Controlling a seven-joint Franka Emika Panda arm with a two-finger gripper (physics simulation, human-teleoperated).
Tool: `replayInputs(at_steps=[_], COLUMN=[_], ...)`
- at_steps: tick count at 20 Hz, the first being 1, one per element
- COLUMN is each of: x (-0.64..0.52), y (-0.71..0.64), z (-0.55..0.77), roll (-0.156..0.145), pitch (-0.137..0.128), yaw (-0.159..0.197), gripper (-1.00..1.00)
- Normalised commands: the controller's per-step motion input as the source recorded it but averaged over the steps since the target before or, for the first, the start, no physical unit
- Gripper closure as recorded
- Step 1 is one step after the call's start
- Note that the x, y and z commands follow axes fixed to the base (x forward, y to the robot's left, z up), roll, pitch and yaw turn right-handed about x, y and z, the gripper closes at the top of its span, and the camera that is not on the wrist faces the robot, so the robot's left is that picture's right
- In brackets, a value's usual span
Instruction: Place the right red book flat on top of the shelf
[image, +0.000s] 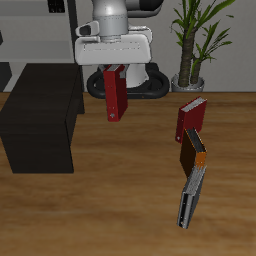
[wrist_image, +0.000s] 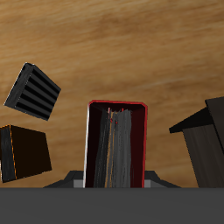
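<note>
My gripper (image: 115, 80) is shut on the right red book (image: 115, 96), a thin dark red hardcover. It hangs upright from the fingers, well above the table, just off the right side of the shelf (image: 40, 118), toward its far end, a low matte black box. In the wrist view the red book (wrist_image: 116, 140) shows edge-on with its pale pages between the gripper (wrist_image: 115, 180) fingers, and a corner of the shelf (wrist_image: 206, 140) lies beside it. The second red book (image: 191, 120) stands apart on the table on the other side.
A brown book with an orange spine (image: 193, 152) and a dark grey-edged book (image: 190, 200) stand nearer the table's front edge; both show in the wrist view (wrist_image: 22, 153) (wrist_image: 33, 92). A potted plant (image: 195, 40) stands at the back.
</note>
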Motion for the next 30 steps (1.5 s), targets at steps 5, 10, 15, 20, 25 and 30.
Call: replayInputs(at_steps=[5, 10, 15, 20, 25, 30], x=[-0.36, -0.61, -0.41, -0.21, -0.13, 0.04], y=[-0.02, -0.02, 0.05, 0.03, -0.18, -0.39], z=[-0.03, 0.21, 0.53, 0.48, 0.41, 0.19], roll=[0.015, -0.013, -0.146, -0.125, -0.153, -0.226], pitch=[-0.021, -0.056, -0.073, -0.041, -0.031, -0.021], yaw=[0.044, 0.136, 0.141, 0.072, 0.059, 0.02], gripper=[1.0, 1.0, 1.0, 1.0, 1.0, 1.0])
